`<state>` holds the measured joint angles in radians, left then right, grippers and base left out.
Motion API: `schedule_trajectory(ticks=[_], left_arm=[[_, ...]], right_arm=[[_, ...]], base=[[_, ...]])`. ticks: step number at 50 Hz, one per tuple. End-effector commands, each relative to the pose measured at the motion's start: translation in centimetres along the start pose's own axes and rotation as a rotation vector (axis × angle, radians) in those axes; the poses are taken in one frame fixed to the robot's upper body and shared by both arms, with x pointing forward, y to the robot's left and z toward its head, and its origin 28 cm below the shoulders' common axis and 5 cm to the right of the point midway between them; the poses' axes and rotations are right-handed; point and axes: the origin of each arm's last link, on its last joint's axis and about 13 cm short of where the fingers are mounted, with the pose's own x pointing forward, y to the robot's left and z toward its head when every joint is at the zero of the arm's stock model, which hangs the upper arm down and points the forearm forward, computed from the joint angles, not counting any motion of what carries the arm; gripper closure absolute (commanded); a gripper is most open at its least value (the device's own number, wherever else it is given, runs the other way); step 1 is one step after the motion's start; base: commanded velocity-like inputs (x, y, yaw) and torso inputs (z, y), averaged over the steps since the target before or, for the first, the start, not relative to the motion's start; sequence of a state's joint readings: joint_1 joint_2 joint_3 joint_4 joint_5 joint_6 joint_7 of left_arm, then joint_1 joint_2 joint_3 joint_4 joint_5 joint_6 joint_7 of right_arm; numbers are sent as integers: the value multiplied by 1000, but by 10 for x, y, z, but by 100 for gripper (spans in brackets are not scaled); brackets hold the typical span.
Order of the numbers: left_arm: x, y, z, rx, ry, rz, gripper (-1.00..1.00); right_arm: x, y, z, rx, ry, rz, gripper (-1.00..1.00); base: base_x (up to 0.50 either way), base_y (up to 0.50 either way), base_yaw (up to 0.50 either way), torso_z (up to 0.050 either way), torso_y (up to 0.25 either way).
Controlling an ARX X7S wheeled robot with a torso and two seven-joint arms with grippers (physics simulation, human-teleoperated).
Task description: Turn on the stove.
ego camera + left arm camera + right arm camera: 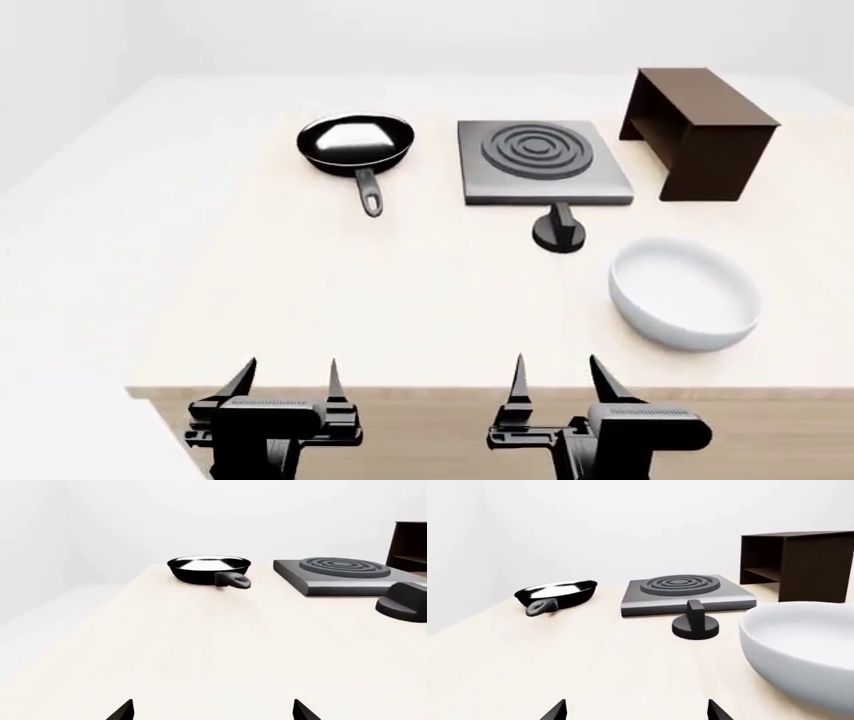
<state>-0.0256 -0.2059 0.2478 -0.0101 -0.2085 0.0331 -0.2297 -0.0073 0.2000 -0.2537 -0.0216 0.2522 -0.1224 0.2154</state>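
Nothing is being turned yet: the left gripper (pixel 287 380) and right gripper (pixel 555 378) are hovering at the table's near edge, fingers apart and empty. The stove (pixel 543 160) is sitting at twelve o'clock, its knob (pixel 559 231) just before it, untouched.

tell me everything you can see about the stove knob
The knob is a small, matte black piece: a round, flat disc with a raised upright grip bar across its top. It looks like plastic. It sits flat on the pale wooden table, separate from the grey stove, just in front of the slab's near edge, with the white bowl to its near right. Nothing touches it. Both hands are back at the table's near edge, the right hand being the nearer one.
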Motion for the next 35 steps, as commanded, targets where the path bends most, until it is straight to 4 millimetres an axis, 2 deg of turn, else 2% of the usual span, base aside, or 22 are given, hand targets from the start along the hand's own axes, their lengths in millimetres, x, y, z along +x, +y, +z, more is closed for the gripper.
schedule_trajectory(ticks=[1,35], left_arm=[[0,0,0,2,-2,1,-100],[1,0,-1,87,-178,9,-100]], right_arm=[[-1,0,1,2,-3,3,-100],[0,2,1,5,-10,11,-100]], base=[[90,0,0,0,0],[89,0,0,0,0]])
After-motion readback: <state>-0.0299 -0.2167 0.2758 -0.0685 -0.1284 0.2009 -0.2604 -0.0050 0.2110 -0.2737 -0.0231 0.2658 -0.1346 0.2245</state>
